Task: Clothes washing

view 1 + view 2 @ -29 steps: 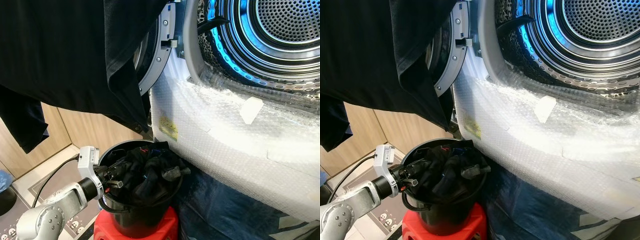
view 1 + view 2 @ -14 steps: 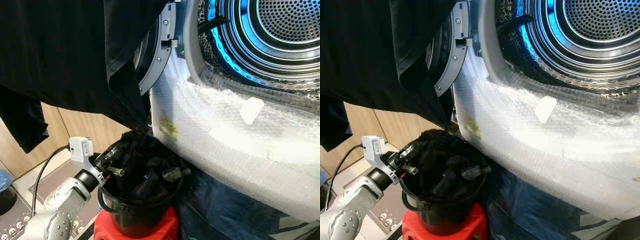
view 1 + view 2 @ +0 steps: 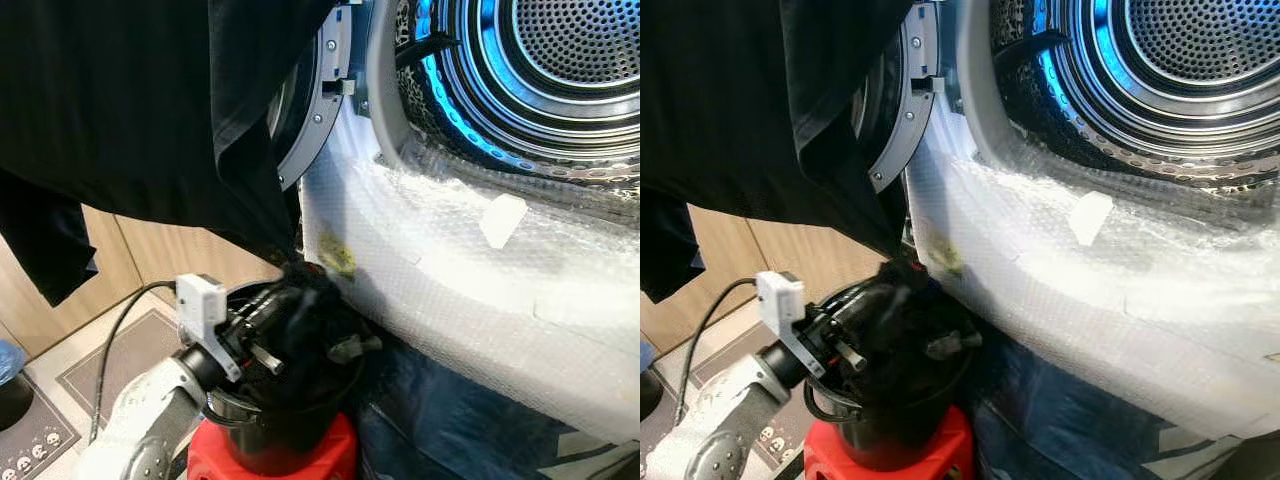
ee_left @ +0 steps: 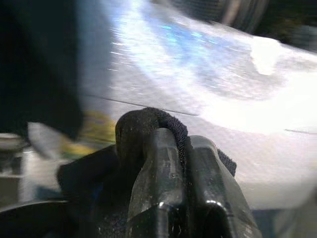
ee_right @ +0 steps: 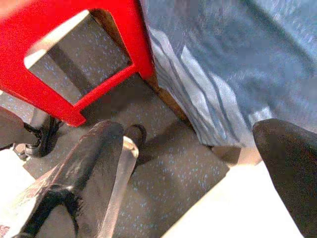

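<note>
1. Wood-panelled wall and tiled floor [image 3: 40, 375] back a washer [image 3: 450, 250] wrapped in bubble film, drum [image 3: 540, 70] open.
2. Eye views: left gripper [image 3: 285, 330] lifts dark cloth [image 3: 305, 315] above the bucket [image 3: 275, 435] on a red stool [image 3: 325, 455].
3. Left wrist: fingers [image 4: 163, 168] clamp the cloth.
4. Right wrist: right gripper [image 5: 198, 163] fingers spread wide, near the stool.

My left arm [image 3: 150, 430] reaches forward and up from low on my left, wrist angled upward. Its tool [image 3: 285, 320] has both fingers [image 4: 163, 168] pressed together, pinching a fold of dark cloth [image 4: 143, 124]. My right tool [image 5: 198, 163] hangs low, fingers [image 5: 94, 163] spread wide apart.
</note>
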### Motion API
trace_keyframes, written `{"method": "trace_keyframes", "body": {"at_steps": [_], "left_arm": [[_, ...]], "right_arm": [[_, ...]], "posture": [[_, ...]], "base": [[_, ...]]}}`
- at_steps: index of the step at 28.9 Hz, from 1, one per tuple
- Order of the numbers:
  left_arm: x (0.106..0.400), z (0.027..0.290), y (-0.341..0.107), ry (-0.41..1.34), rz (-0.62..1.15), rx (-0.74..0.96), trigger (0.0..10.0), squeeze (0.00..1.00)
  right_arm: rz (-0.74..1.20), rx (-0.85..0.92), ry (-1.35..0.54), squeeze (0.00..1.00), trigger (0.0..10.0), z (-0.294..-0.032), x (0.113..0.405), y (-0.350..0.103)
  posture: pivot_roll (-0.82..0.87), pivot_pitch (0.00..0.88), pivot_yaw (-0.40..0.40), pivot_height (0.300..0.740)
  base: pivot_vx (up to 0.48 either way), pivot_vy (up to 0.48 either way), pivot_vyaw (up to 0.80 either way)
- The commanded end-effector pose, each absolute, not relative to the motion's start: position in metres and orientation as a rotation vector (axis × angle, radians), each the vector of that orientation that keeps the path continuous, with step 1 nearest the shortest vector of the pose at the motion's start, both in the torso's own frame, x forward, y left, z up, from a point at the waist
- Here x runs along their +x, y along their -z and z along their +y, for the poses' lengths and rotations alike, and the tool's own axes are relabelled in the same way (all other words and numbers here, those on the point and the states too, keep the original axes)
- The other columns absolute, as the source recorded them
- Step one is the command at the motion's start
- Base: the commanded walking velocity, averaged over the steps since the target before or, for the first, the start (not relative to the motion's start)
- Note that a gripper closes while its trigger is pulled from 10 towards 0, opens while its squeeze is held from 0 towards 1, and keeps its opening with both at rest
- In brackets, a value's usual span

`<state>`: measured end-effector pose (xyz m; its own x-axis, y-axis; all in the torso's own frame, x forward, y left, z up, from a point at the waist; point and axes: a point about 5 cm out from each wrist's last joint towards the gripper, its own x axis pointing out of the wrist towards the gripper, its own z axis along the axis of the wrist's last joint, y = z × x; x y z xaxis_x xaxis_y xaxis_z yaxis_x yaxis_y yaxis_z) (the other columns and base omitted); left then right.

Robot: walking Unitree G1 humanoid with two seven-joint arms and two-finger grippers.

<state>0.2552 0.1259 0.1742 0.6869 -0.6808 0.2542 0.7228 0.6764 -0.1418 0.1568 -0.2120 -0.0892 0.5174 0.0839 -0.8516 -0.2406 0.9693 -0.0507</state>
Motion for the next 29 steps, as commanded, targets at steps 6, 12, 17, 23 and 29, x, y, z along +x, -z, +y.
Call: {"method": "trace_keyframes", "body": {"at_steps": [6, 12, 17, 23, 29], "left_arm": [[0.252, 0.107, -0.184, 0.95, -0.197, -0.196, 10.0, 0.0], [0.257, 0.099, -0.194, 1.013, -0.235, -0.155, 10.0, 0.0], [0.259, 0.094, -0.2, 1.035, -0.256, -0.144, 10.0, 0.0], [0.258, 0.092, -0.2, 1.065, -0.243, -0.148, 10.0, 0.0], [0.252, 0.09, -0.19, 1.122, -0.172, -0.12, 10.0, 0.0]], "right_arm": [[0.898, -0.069, -0.46, 0.0, 10.0, -0.203, 0.176, 0.075], [0.818, 0.017, -0.811, 0.0, 10.0, -0.193, 0.184, 0.058], [0.787, 0.05, -1.027, 0.0, 10.0, -0.187, 0.182, 0.05], [0.734, 0.056, -1.205, 0.0, 10.0, -0.185, 0.184, 0.036], [0.6, 0.09, -1.165, 0.0, 10.0, -0.194, 0.21, 0.012]], "posture": [[0.01, 0.0, -0.01, 0.74], [-0.03, 0.0, 0.017, 0.74], [-0.04, 0.0, 0.026, 0.74], [-0.04, 0.0, 0.03, 0.74], [-0.04, 0.0, 0.036, 0.74]], "base": [[0.0, 0.0, 0.0], [0.0, 0.0, 0.0], [0.0, 0.0, 0.0], [0.0, 0.0, 0.0], [0.0, 0.0, 0.0]]}}
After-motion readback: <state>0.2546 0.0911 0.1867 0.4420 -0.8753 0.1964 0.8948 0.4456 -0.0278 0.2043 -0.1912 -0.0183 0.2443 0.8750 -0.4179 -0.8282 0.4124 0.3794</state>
